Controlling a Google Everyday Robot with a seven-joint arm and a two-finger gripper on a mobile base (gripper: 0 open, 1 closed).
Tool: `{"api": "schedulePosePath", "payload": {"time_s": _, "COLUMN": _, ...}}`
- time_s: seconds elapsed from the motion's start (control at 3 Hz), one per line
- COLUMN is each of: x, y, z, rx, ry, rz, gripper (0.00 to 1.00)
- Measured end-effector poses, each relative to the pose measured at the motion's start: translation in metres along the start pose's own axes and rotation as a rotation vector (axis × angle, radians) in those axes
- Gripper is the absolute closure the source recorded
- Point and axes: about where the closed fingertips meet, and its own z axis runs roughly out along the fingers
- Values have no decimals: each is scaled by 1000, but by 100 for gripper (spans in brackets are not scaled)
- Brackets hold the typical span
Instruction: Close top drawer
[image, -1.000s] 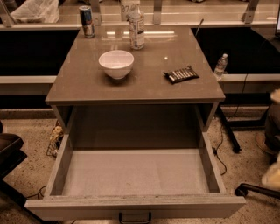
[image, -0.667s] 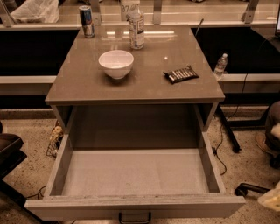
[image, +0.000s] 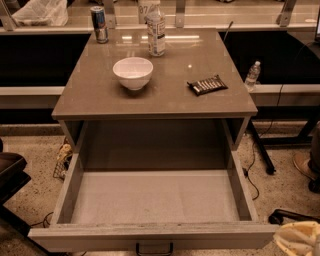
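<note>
Pale, rounded gripper (image: 299, 238) sits low at the bottom right corner, just beside the drawer (image: 150, 236) front's right end; whether it is spread or closed cannot be told. Flat grey-taupe drawer stands pulled far out, with a matte pale inside and a dark bail handle (image: 154, 248).

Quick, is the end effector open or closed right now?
End effector, bottom right beside the open top drawer: cannot be told.
</note>
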Motion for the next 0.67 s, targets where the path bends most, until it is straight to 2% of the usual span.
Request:
{"api": "schedulePosePath", "payload": {"time_s": 0.33, "x": 16, "y": 33, "z": 27, "rx": -27, "ry": -55, "rz": -2, "gripper": 98}}
{"api": "schedulePosePath", "payload": {"time_s": 0.67, "x": 15, "y": 36, "z": 30, "rx": -28, "ry": -69, "rz": -51, "gripper": 100}}
